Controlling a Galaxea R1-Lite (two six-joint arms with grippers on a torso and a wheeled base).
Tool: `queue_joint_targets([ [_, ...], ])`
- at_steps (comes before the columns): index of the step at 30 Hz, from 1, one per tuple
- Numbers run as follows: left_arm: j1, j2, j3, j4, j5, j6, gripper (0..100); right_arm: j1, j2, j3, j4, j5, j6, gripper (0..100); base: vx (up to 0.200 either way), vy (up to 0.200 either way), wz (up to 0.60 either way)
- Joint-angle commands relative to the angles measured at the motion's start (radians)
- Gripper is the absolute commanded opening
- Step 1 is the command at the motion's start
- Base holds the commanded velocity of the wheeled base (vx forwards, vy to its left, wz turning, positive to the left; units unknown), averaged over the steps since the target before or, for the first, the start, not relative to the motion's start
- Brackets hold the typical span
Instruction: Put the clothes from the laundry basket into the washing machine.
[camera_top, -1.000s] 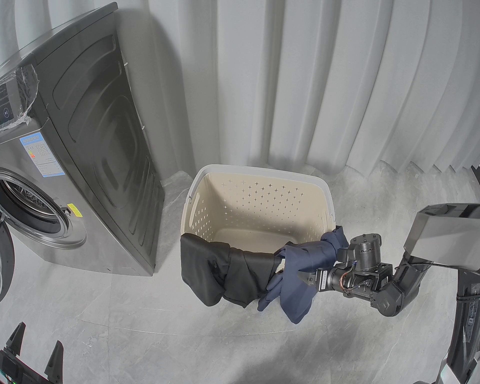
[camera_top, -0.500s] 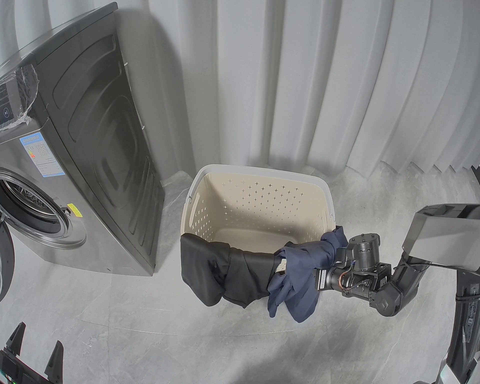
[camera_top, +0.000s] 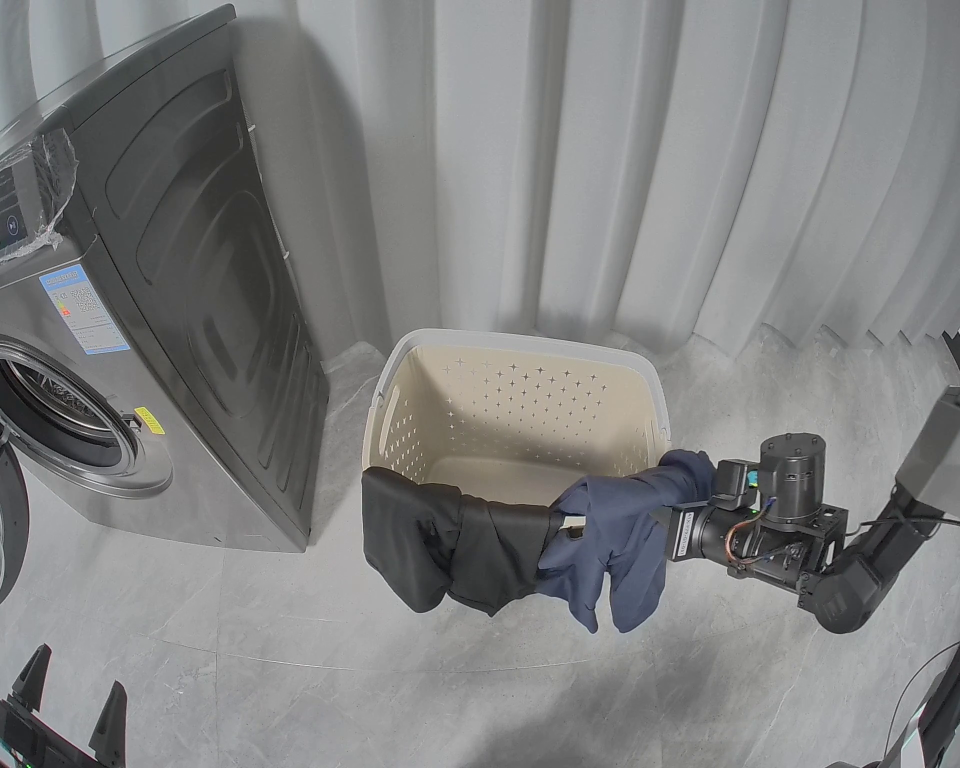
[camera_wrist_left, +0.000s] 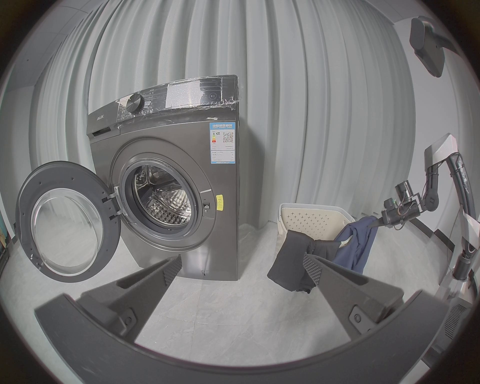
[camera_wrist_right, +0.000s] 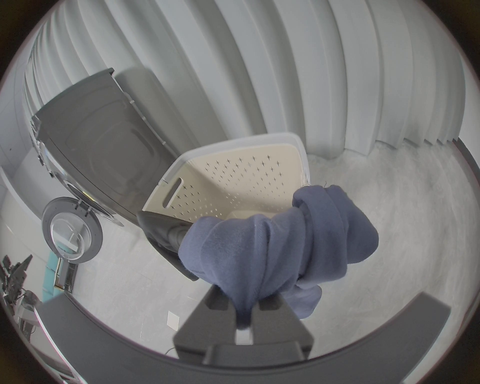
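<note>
A cream laundry basket (camera_top: 520, 345) (camera_wrist_left: 320, 210) (camera_wrist_right: 235, 145) stands on the floor right of the grey washing machine (camera_top: 170, 300) (camera_wrist_left: 170, 185). A black garment (camera_top: 450, 545) (camera_wrist_left: 292, 257) hangs over the basket's near rim. My right gripper (camera_top: 668, 535) (camera_wrist_right: 245, 312) is shut on a navy blue garment (camera_top: 620, 540) (camera_wrist_right: 280, 245) (camera_wrist_left: 357, 242), held just above the basket's near right corner, one end still touching the black garment. My left gripper (camera_top: 65, 700) (camera_wrist_left: 240, 265) stands open low at the near left, with nothing between its fingers.
The washer's round door (camera_wrist_left: 65, 222) (camera_wrist_right: 72, 230) is swung open to the side and the drum (camera_wrist_left: 162, 192) lies bare. Pleated white curtains (camera_top: 650, 170) close off the back. Grey floor (camera_top: 300, 660) spreads between basket and machine.
My right arm has risen, pulling the navy garment higher off the basket's rim. The left arm and black garment have stayed put.
</note>
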Motion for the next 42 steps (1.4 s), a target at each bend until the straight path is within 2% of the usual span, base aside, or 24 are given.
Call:
queue_joint_targets([
  [1, 0.0, -0.013, 0.018, 0.0, 0.0, 0.0, 100, 0.042, -0.174, 0.064, -0.001, 0.002, 0.005, 0, 0.0, 0.0, 0.0],
  [12, 0.0, -0.013, 0.018, 0.0, 0.0, 0.0, 100, 0.117, -0.351, 0.084, 0.003, -0.012, -0.021, 0, 0.0, 0.0, 0.0],
  [13, 0.0, -0.013, 0.018, 0.0, 0.0, 0.0, 100, 0.121, -0.405, 0.081, 0.01, -0.013, -0.052, 0, 0.0, 0.0, 0.0],
  [17, 0.0, -0.013, 0.018, 0.0, 0.0, 0.0, 100, 0.121, -0.527, 0.051, 0.036, -0.022, -0.088, 0, 0.0, 0.0, 0.0],
  [22, 0.0, -0.013, 0.018, 0.0, 0.0, -0.002, 100, 0.134, -0.69, -0.003, 0.174, -0.022, -0.138, 0, 0.0, 0.0, 0.0],
  [26, 0.0, -0.013, 0.018, 0.0, 0.0, -0.002, 100, 0.169, -0.78, -0.023, 0.272, -0.021, -0.133, 0, 0.0, 0.0, 0.0],
  [29, 0.0, -0.013, 0.018, 0.0, 0.0, -0.005, 100, 0.169, -0.79, -0.015, 0.276, -0.016, -0.131, 0, 0.0, 0.0, 0.0],
  [36, 0.0, -0.013, 0.018, 0.0, 0.0, -0.011, 100, 0.166, -0.777, 0.003, 0.273, -0.025, -0.131, 0, -0.2, 0.0, 0.0],
  [39, 0.0, -0.013, 0.018, 0.0, 0.002, -0.013, 100, 0.167, -0.782, 0.015, 0.286, -0.061, -0.134, 0, -0.133, 0.0, 0.0],
  [41, 0.0, -0.013, 0.018, 0.0, 0.002, -0.013, 100, 0.167, -0.783, 0.028, 0.292, -0.11, -0.142, 0, 0.0, 0.0, 0.0],
  [42, 0.0, -0.013, 0.018, 0.0, 0.002, -0.013, 100, 0.167, -0.783, 0.028, 0.292, -0.11, -0.142, 0, 0.0, 0.0, 0.0],
])
